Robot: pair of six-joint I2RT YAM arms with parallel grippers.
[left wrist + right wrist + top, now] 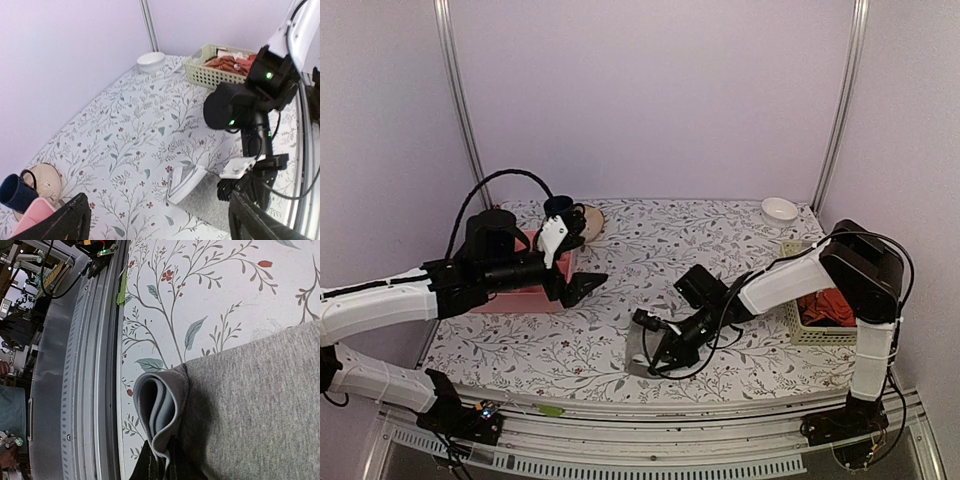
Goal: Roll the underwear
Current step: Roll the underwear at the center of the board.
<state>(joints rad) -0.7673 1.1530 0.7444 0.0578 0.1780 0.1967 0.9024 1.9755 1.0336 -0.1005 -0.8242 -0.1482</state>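
The underwear [202, 200] lies on the worktop [720, 240] near the front edge. The right gripper [162, 461] is pinched tight on its folded edge. The left gripper [584, 285] hangs in the air, wide open and holding nothing.

Lab robot booth, plain walls [650, 90], aluminium posts [460, 100]

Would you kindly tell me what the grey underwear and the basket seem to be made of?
The underwear: soft matte knit cloth, judging by its heathered weave and limp fold. The basket: probably rigid plastic, given its moulded lattice walls.
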